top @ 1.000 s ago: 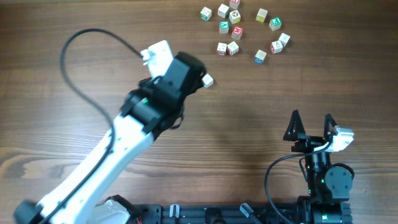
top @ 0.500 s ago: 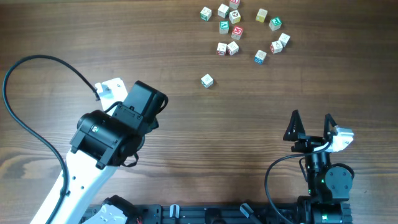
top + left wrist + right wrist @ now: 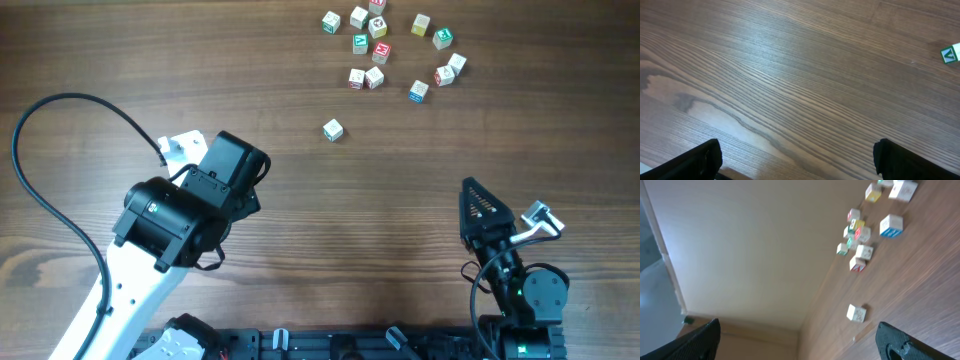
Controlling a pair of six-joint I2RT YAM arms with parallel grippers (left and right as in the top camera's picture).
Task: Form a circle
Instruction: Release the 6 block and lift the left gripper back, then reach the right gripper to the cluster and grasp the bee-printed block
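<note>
Two pairs of jaws stood wide apart and gripped nothing. The left jaws, whose dark tips showed in the bottom corners of the left wrist view, hung over bare table [image 3: 790, 75]. The right jaws, on the right arm [image 3: 520, 290] at the lower right of the overhead view, were well apart from every cube.

Further up, near the middle of the overhead view, a stray cube [image 3: 333, 130] lay alone between the left arm [image 3: 165, 225] and the main group. A dozen or so cubes [image 3: 381, 52] sat in a loose cluster at the upper right.

As a judgement, the circle was far from done. The cluster read as a ragged loop at best, with uneven gaps, some cubes touching in pairs and a few sitting inside the outline. The stray cube had not yet been brought in, and the others needed spacing out.

From overhead, the wrist housing hid the left jaws, and the right jaws showed edge-on, so their gap could not be read there. The upper edge of the frame cut off the topmost cube. Another cube was clipped at the right edge of the left wrist view. The right wrist view was tilted and soft, and the letters on the cubes were too small to read.
</note>
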